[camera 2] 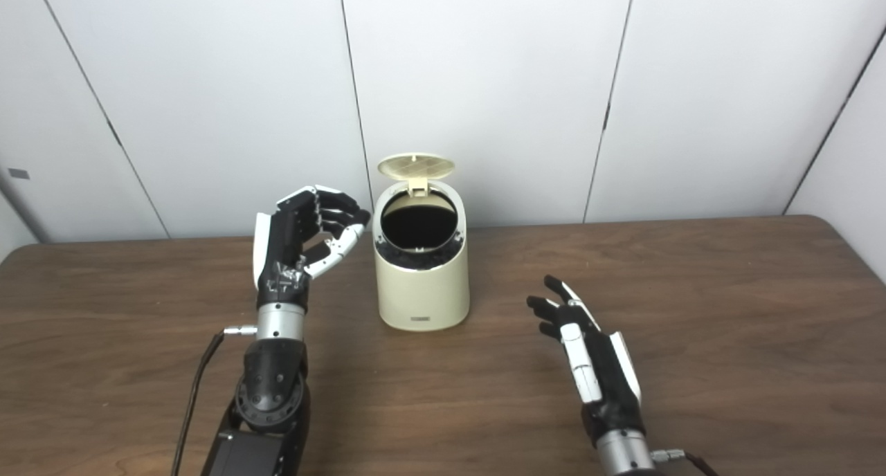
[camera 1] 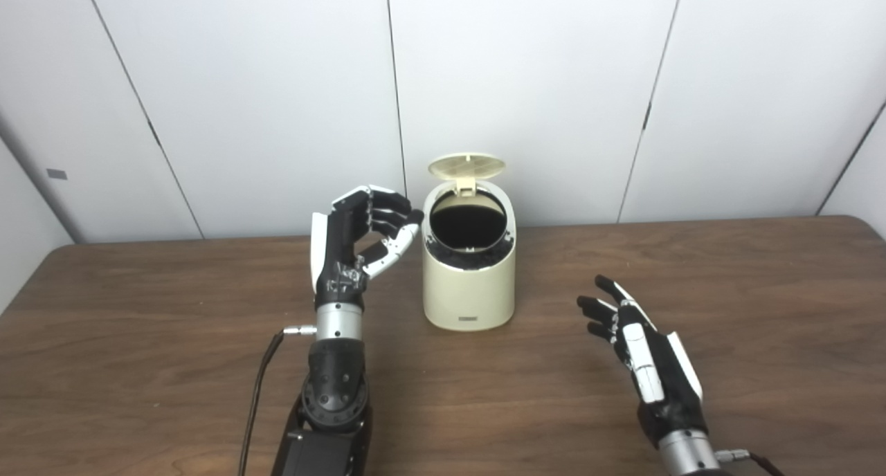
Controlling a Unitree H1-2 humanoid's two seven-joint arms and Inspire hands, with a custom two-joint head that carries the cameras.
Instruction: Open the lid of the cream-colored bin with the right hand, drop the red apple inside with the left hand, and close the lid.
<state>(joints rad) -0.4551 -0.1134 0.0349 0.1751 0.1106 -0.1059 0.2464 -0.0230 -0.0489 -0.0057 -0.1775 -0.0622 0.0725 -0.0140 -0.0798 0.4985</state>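
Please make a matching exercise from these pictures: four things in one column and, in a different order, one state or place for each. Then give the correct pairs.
Things:
1. lid
2. left hand
3. right hand
4. bin

States or places:
A. raised beside the bin's rim, fingers curled, holding nothing visible
B. standing on the table, its opening dark
C. tipped up at the back
D. low over the table, fingers spread, apart from the bin

Pairs: 1-C, 2-A, 3-D, 4-B

black-and-white hands (camera 1: 349,244), silver wrists (cabled)
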